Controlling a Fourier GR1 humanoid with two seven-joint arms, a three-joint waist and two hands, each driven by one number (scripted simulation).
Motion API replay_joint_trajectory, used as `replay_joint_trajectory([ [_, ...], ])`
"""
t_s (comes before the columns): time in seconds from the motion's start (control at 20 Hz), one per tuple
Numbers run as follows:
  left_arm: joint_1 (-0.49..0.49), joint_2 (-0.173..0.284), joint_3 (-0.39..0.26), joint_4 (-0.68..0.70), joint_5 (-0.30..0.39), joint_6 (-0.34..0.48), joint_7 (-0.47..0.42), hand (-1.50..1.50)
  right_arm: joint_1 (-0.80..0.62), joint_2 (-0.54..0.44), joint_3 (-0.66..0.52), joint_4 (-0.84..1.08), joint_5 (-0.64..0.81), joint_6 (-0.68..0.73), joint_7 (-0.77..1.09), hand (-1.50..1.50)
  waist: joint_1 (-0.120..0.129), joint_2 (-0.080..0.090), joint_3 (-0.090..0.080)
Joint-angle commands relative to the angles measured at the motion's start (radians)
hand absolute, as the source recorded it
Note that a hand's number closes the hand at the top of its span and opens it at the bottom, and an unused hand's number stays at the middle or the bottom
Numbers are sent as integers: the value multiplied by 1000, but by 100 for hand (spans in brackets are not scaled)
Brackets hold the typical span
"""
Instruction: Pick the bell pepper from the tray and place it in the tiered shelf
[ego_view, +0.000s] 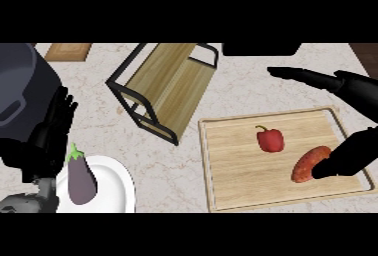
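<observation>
Right hand (336, 85): enters from the right edge and hangs over the far right part of the counter (244, 90), just beyond the far rim of the tray (221, 165). Its fingers stretch straight toward the left, released and holding nothing. A second dark part of the same hand, apparently the thumb, hangs lower and nearer, over the right side of the tray, where it covers the right end of a sausage (308, 164); whether it touches the sausage cannot be told.

Bell pepper (270, 139): red, with a short stem pointing to the far side, lying on the wooden tray left of the right hand and just beyond and left of the sausage, apart from both. No hand holds it.

Tiered shelf (166, 82): a black wire frame with wooden boards, standing tilted to the view on the counter, far and left of the tray. Nothing lies on its boards.

Left hand (48, 135): at the left edge, open with fingers straight and pointing to the far side, at rest beside a white plate (118, 182). An eggplant (81, 179) lies on that plate, its green cap toward the far side.

Further items: a dark grey rounded body (22, 85) at the far left, and a small wooden board (69, 50) at the far edge of the counter.
</observation>
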Motion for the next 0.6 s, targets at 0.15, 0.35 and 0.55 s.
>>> replay_joint_trajectory([
  [0.15, -3, 10, 7, -25, 1, -7, 25, 0, -61, -94, 179, -227, 287, 16, 235, -150, 10, -2, 0],
  [0.35, 2, -11, -2, -18, -22, 5, 7, 0, -56, -39, 281, -312, 382, 19, 434, -150, 7, 2, 0],
  [0.55, 13, -24, 1, -61, -28, -3, 45, 0, -50, 59, 314, -245, 500, 33, 458, -150, 16, 7, 2],
])
